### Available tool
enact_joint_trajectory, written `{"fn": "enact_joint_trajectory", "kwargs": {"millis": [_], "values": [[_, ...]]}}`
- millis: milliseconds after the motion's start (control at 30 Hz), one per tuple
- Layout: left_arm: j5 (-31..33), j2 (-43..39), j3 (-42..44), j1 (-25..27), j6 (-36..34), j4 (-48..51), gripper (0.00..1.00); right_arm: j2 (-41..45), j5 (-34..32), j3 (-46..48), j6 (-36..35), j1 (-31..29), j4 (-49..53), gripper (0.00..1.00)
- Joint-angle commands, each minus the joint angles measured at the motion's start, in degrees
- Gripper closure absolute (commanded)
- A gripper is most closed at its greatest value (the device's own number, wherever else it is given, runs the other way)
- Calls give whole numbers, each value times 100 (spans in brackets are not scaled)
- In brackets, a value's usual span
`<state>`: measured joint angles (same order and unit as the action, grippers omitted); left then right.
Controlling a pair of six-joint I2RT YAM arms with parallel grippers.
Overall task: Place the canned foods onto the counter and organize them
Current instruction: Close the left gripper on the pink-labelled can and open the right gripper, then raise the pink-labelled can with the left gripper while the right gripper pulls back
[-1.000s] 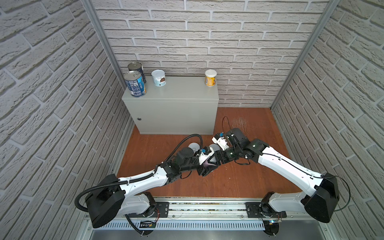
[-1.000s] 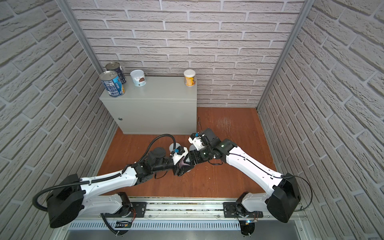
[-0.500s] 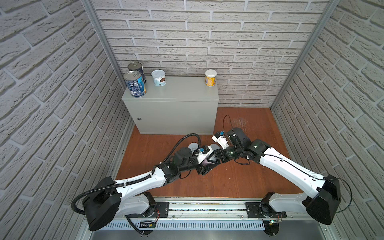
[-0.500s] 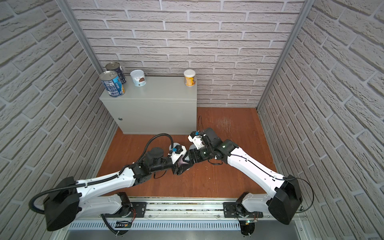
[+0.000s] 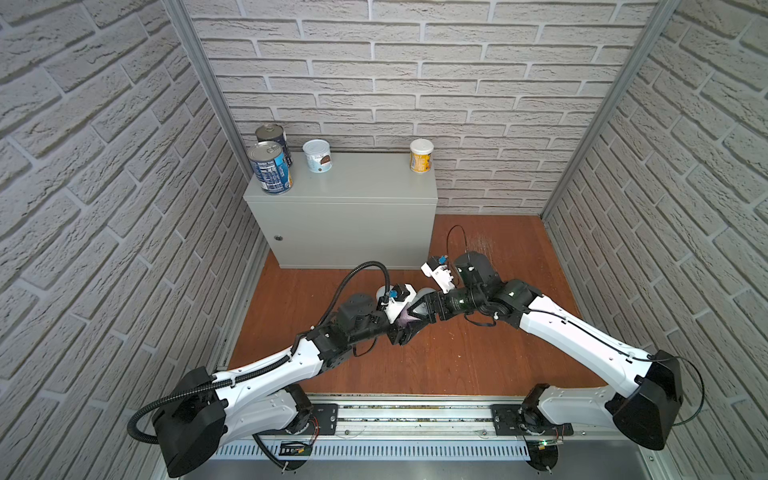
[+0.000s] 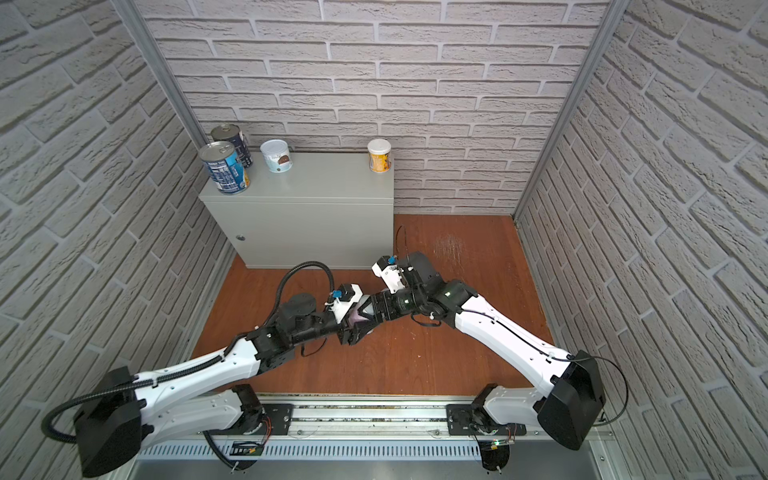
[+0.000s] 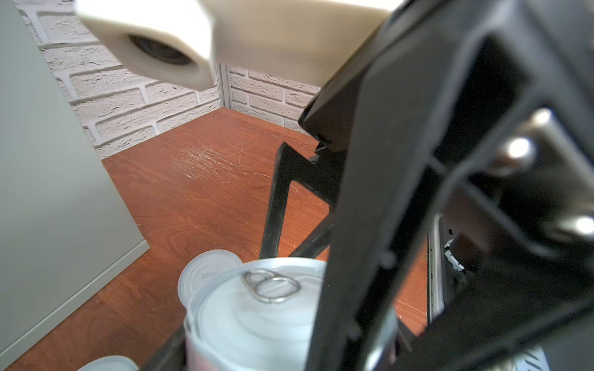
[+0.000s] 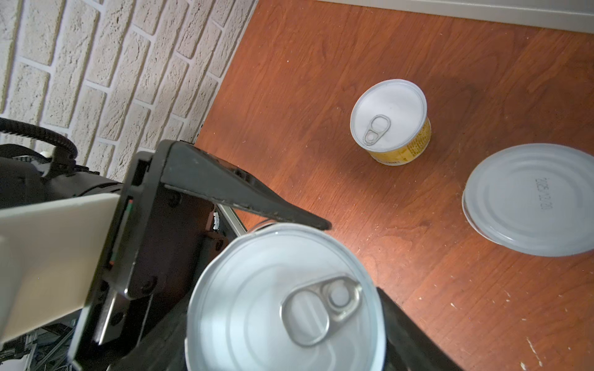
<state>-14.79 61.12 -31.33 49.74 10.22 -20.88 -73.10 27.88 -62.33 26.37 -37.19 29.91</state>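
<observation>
Claws meet above red-brown wooden floor; left claw clamps short silver-lidded metal can, for right claw I cannot tell.

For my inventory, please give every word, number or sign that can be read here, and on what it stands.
"2025 12", last digits unclear: stamp on the flat lid.
"2025", rest blurred: stamp on the rear lid.
Too small to read: labels of the front blue can, rear blue can, white can, yellow can on the counter.
Blurred: floor can label.
No text: pull-tab can lid.
</observation>
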Motion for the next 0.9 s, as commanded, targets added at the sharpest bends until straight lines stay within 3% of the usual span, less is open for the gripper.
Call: {"fn": "enact_joint_trajectory", "kwargs": {"millis": [0,367,867], "values": [[520,-310,61,-263,129,-416,53,313,60,-16,27,28,286,19],[804,-705,154,-337,145,-187,54,563,-138,83,134,28,187,17],[1329,-628,-860,-419,-63,684,54,2156,-640,2002,773,-7,-2463,16]]}}
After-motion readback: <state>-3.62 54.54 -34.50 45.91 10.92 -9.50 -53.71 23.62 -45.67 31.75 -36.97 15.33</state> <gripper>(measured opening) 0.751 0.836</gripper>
